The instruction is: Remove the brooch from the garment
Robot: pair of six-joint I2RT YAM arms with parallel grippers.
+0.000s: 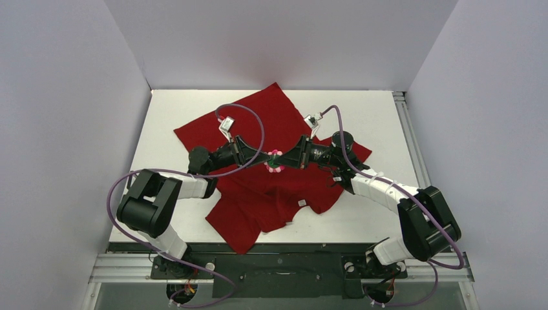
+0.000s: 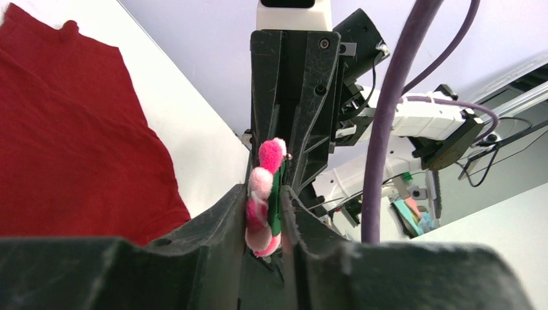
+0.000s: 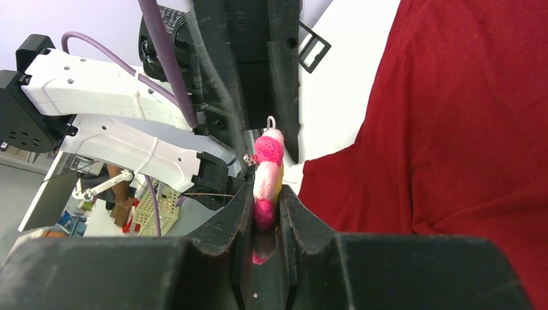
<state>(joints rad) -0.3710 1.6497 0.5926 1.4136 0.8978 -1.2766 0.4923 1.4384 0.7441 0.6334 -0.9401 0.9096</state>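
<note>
Brooch: small flower pin, fuzzy pink and pale-pink petals, yellow centre, green back. Upright, seen edge-on in wrist views, pinched between left gripper and right gripper, above garment, no cloth on it. Garment: dark-red T-shirt, spread out, rumpled, folds overlapping; small white tag toward near edge.

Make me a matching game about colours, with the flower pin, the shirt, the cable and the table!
Things:
1. brooch
2. shirt
3. cable
4. table

Colours:
a. dark red
b. white
c. pink
d. purple

Pairs: 1-c, 2-a, 3-d, 4-b.
</note>
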